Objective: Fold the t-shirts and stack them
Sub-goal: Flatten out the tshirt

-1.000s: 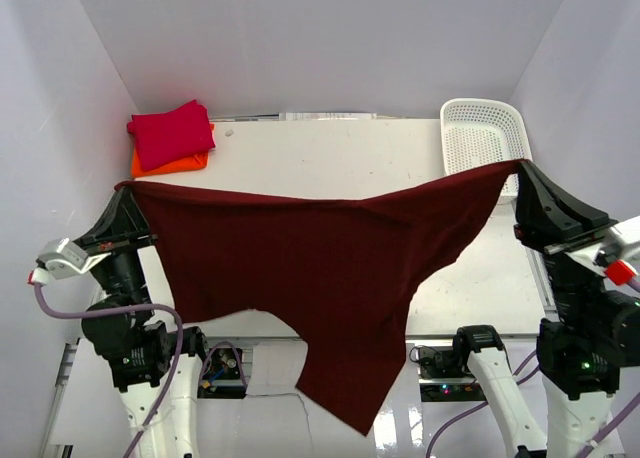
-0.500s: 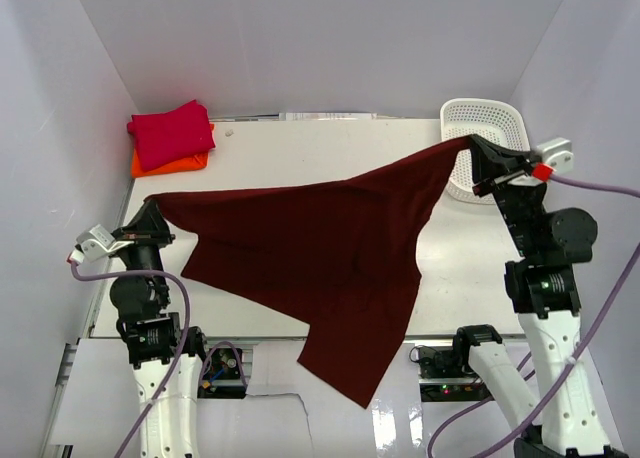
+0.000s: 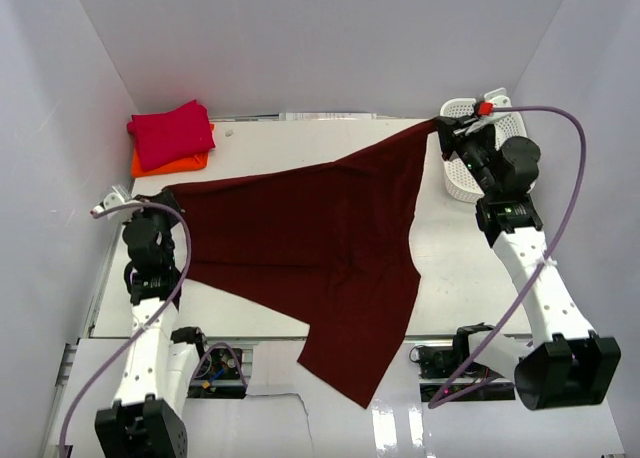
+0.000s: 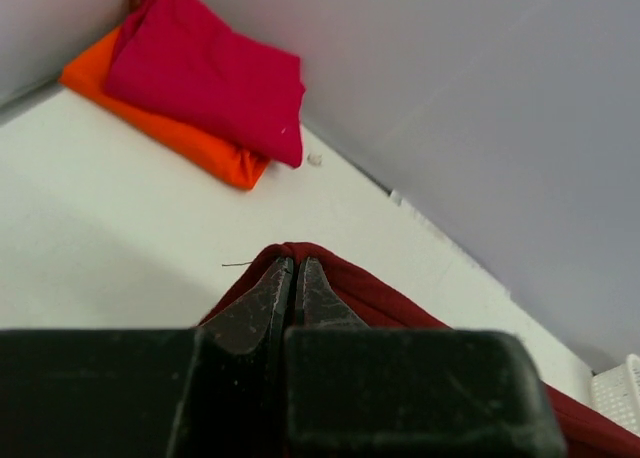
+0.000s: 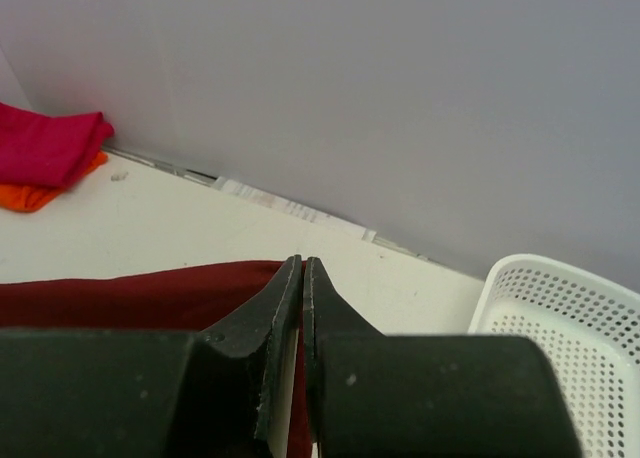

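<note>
The dark maroon t-shirt [image 3: 310,238] is stretched across the table between both arms, its lower part hanging over the near edge. My left gripper [image 3: 168,192] is shut on its left corner [image 4: 300,253], well above the table. My right gripper [image 3: 440,126] is shut on its right corner [image 5: 150,293], next to the basket. At the back left corner the crimson red t-shirt [image 3: 172,133] lies folded on top of the folded orange t-shirt [image 3: 178,163]; both also show in the left wrist view, red [image 4: 205,73] over orange [image 4: 160,123].
A white mesh basket [image 3: 495,143] stands at the back right, right behind my right gripper, and shows as a white mesh basket [image 5: 570,328] in the right wrist view. White walls close in the table on three sides.
Both grippers have swung forward and down toward the back of the table, carrying the maroon shirt with them. The cloth has gone from hanging in the air to spreading over the table.
</note>
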`<state>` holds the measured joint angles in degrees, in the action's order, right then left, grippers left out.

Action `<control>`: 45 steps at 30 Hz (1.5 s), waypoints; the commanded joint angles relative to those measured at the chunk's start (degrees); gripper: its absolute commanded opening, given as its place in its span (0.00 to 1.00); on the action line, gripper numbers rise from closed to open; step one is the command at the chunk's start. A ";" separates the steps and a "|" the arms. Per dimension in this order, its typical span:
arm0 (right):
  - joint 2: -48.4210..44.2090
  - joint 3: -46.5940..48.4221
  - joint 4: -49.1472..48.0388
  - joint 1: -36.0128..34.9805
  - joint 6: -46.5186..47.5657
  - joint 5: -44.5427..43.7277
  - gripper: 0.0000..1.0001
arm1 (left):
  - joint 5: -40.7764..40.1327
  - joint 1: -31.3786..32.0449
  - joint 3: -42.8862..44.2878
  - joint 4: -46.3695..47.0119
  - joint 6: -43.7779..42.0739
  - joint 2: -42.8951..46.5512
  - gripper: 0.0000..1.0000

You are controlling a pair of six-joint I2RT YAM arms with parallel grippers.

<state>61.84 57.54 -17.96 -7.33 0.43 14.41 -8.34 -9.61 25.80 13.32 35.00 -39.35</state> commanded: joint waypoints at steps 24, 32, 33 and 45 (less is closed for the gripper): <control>40.89 25.24 -0.42 0.21 1.60 0.97 0.08 | 4.82 8.64 33.60 15.59 -6.96 -59.69 0.00; 51.18 31.14 2.22 0.39 2.03 1.23 0.08 | 6.49 10.75 43.62 15.51 -9.95 -72.08 0.00; 52.05 31.40 2.31 0.48 2.03 1.23 0.08 | 6.84 10.92 45.63 15.51 -10.22 -73.14 0.00; 57.33 36.15 7.23 1.88 3.09 -0.61 0.08 | 10.80 11.10 57.69 13.05 -11.71 -85.53 0.00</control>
<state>118.28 90.26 -11.42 -6.68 2.35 14.94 0.97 1.63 80.51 26.50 24.27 -125.40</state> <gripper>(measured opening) 0.080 0.118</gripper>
